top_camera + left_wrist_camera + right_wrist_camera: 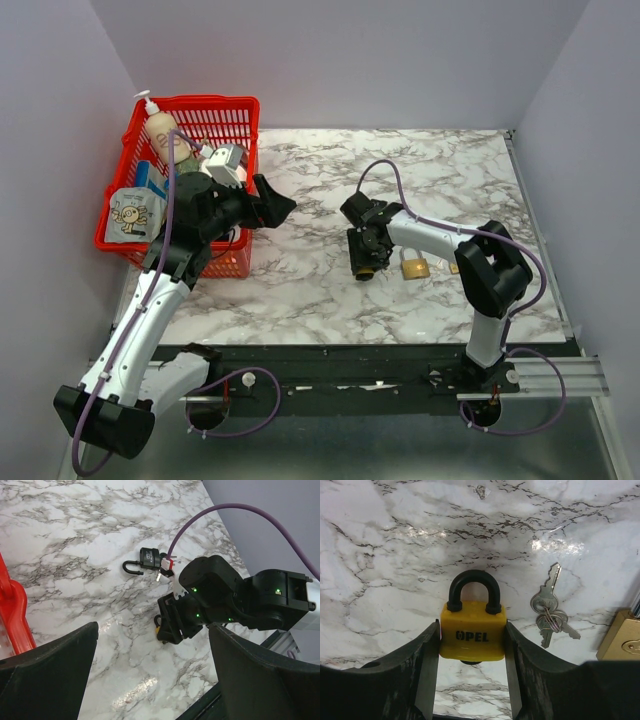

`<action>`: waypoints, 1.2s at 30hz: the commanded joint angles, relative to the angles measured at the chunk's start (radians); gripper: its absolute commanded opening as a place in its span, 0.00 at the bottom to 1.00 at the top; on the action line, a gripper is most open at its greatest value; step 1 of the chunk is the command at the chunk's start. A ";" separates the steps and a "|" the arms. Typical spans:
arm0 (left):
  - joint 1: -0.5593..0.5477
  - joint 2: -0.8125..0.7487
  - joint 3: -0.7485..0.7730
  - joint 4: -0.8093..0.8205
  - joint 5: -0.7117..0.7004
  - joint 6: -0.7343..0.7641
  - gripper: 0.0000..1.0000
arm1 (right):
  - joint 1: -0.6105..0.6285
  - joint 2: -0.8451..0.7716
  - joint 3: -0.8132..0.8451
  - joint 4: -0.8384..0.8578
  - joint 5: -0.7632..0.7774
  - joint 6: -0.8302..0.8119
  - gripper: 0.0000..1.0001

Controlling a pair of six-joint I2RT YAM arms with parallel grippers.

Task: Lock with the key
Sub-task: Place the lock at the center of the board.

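A yellow padlock (471,636) marked OPEL, with its black shackle shut, lies on the marble table (300,290). My right gripper (472,628) is shut on its body, one finger against each side. A bunch of silver keys (547,611) lies just right of it. A brass padlock (622,640) is further right and also shows in the top view (415,265). In the left wrist view a black padlock (149,560) with an open shackle lies beyond the right arm, keys beside it. My left gripper (152,628) is open and empty, held above the table left of the right gripper (365,266).
A red basket (243,108) with a pump bottle (160,125) and a packet (135,215) stands at the table's far left, right beside the left arm. The right arm's purple cable (200,522) arcs above the black padlock.
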 commanded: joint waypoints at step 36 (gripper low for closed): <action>0.009 0.034 0.004 0.120 0.319 0.024 0.99 | -0.288 -0.056 0.309 -0.020 -0.457 -1.330 1.00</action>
